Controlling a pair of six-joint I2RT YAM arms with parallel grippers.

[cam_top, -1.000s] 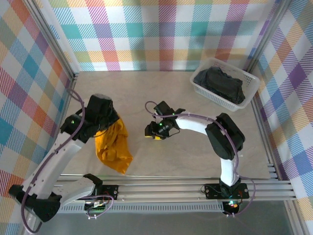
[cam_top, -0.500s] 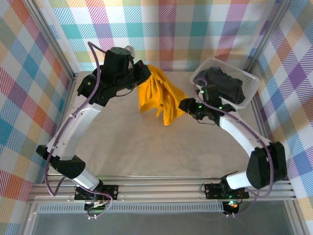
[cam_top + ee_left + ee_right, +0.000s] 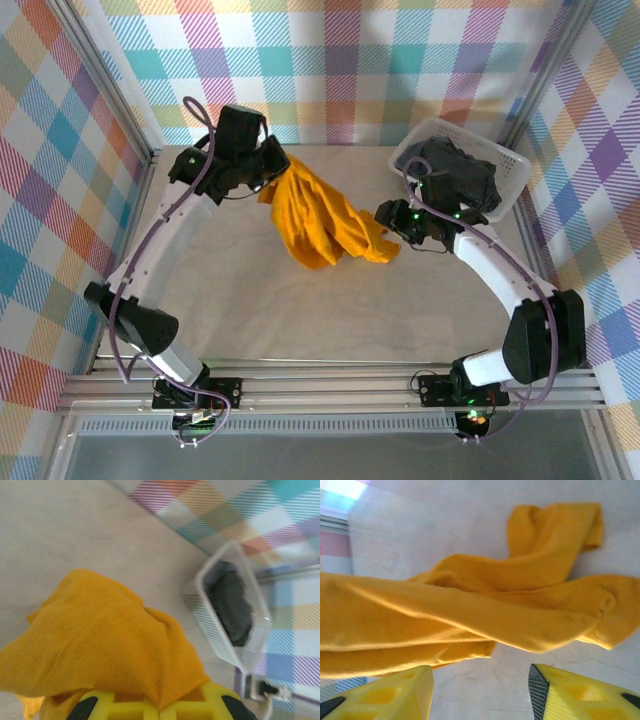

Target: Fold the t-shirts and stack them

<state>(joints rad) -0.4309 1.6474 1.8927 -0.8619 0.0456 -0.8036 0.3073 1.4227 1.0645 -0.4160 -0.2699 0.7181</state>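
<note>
The mustard-orange t-shirt [image 3: 322,218] hangs bunched from my left gripper [image 3: 272,172] at the back of the table, its lower part draped onto the tabletop. In the left wrist view the jaws [image 3: 160,706] are shut on a fold of the orange cloth [image 3: 100,640]. My right gripper [image 3: 388,218] is at the shirt's right edge. In the right wrist view it [image 3: 480,690] stands open with bare table between its fingers and the orange shirt [image 3: 495,605] just beyond the tips. The black t-shirt [image 3: 460,175] lies crumpled in the basket, also seen as the black t-shirt [image 3: 230,605].
The white lattice basket [image 3: 452,205] stands at the back right corner, just behind the right gripper; its wall [image 3: 210,625] appears in the left wrist view. Plaid walls and metal frame posts enclose the table on three sides. Beige tabletop [image 3: 300,310] lies in front of the shirt.
The left arm swung from the front left to the back with the orange shirt, raising it, and the cloth drapes on the table. The right gripper moved from the centre toward the basket.
</note>
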